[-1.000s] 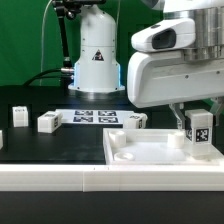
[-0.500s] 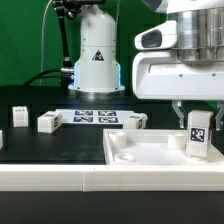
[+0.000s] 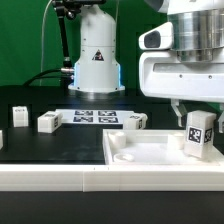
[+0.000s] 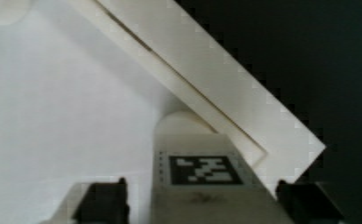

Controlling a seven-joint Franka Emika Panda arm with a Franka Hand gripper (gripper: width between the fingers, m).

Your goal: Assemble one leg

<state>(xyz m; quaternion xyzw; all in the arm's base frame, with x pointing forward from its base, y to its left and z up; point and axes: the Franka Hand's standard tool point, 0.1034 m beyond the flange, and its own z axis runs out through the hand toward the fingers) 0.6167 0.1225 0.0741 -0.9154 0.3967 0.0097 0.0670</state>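
Arm housing has moved slightly sideways since a second ago; the leg (image 3: 199, 133) has barely shifted and is slightly tilted. Gripper (image 4: 204, 200) releases the leg at a corner of the panel (image 3: 140, 150). Step: seating the leg. Next move likely needs squaring it up, then pressing down.

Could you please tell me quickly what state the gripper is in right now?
Gripper: its fingers sit on either side of the leg, and they are opening to release it.
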